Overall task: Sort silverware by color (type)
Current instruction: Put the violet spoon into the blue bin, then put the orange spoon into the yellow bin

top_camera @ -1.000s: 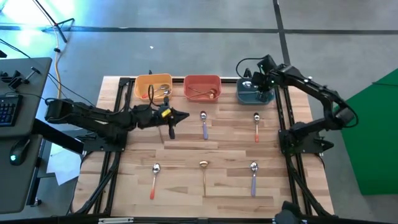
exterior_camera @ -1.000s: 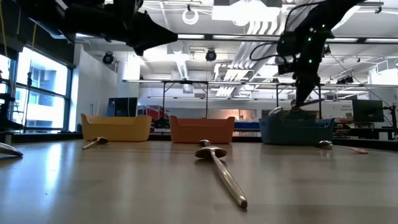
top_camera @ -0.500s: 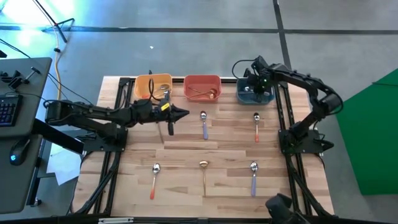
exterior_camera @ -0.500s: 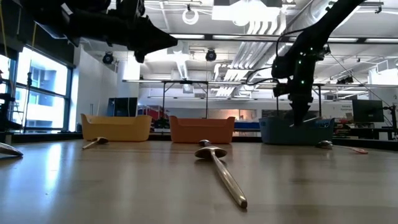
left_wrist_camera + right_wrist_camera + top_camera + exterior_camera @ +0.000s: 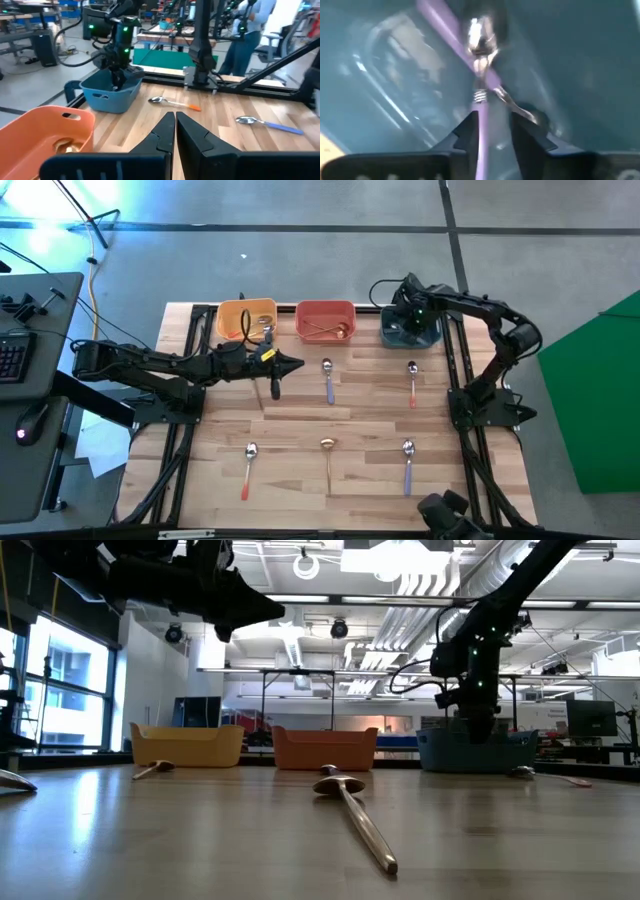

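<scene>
Right gripper [image 5: 405, 320] was down inside the teal bin [image 5: 432, 338] at upper right of the high view, fingers opening around the handle of a purple-handled spoon [image 5: 481, 102]. Left gripper [image 5: 295, 363] hovered left of centre, just below the yellow bin [image 5: 222, 318], fingers pressed together and empty. The red bin [image 5: 312, 310] between them held two gold spoons [image 5: 322, 330]. Six spoons lay loose on the table [image 5: 370, 420]: a gold one partly under the left arm, purple-handled spoon at upper centre [image 5: 328, 380], orange-handled spoon right of it [image 5: 412, 382], and along the lower row an orange one [image 5: 248, 468], a gold one [image 5: 328, 462], a purple one [image 5: 407, 463].
</scene>
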`<action>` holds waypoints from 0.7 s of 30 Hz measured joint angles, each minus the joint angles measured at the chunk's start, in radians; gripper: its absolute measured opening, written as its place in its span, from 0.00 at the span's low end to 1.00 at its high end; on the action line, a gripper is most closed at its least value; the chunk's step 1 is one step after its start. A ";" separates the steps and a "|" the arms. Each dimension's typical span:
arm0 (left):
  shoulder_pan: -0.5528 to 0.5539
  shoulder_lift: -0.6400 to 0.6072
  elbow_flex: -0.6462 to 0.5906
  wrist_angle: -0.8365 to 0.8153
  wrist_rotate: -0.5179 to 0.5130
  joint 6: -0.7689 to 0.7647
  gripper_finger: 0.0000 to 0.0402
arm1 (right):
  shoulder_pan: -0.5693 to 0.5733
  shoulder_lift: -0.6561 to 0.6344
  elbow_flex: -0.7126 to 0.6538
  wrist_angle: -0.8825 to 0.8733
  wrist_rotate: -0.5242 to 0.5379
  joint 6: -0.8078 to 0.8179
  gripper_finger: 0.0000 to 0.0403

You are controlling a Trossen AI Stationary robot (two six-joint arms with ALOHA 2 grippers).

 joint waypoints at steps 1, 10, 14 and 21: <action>0.000 0.000 0.000 0.005 0.015 -0.006 0.02 | 0.007 -0.004 0.006 -0.007 0.038 0.007 0.27; 0.033 0.000 0.000 0.046 0.128 -0.033 0.02 | 0.064 -0.088 0.139 -0.164 0.084 0.181 0.33; 0.055 0.000 0.000 0.030 0.121 -0.049 0.02 | 0.081 -0.150 0.123 -0.108 -0.102 0.222 0.28; 0.029 0.000 0.000 -0.025 0.005 0.000 0.02 | 0.102 -0.301 0.010 0.066 -0.216 0.302 0.20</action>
